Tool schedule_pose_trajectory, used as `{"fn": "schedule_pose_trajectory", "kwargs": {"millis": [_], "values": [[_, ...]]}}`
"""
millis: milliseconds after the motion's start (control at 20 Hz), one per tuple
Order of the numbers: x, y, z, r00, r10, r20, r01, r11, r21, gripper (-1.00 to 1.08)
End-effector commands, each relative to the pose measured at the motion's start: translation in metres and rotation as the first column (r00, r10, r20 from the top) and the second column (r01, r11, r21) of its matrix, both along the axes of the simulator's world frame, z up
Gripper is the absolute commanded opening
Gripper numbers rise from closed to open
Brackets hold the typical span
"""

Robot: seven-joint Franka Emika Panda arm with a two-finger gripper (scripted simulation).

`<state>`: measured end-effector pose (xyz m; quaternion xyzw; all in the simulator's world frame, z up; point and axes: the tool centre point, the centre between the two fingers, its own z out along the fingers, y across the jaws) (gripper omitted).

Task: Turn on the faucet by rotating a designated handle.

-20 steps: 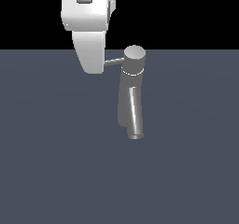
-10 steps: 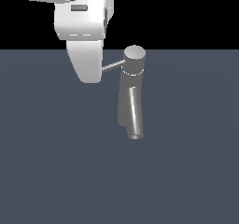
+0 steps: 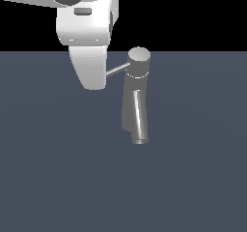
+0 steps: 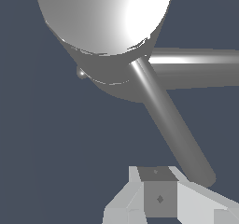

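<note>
Exterior view showed the white end effector (image 3: 89, 76) beside the faucet (image 3: 136, 98) — covering the handle's (image 3: 117, 70) tip; finger spread unclear.

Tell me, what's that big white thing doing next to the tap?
That is a robot arm's gripper, and it is working on a grey faucet standing on a dark surface. It sits at the outer end of the thin handle that sticks sideways from the faucet's round cap, apparently to push it round. Whether it actually touches the handle, or its jaws are open, cannot be told.
</note>
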<state>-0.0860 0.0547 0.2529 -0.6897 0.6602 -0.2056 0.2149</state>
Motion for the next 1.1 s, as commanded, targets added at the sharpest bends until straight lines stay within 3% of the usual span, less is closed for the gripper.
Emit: {"fn": "schedule_pose_trajectory", "kwargs": {"millis": [0, 1050], "values": [[-0.004, -0.011, -0.004, 1.0, -0.018, -0.005, 0.018, 1.0, 0.001, -1.0], [-0.023, -0.03, -0.017, 1.0, -0.021, -0.007, 0.021, 1.0, 0.0, -1.0]]}}
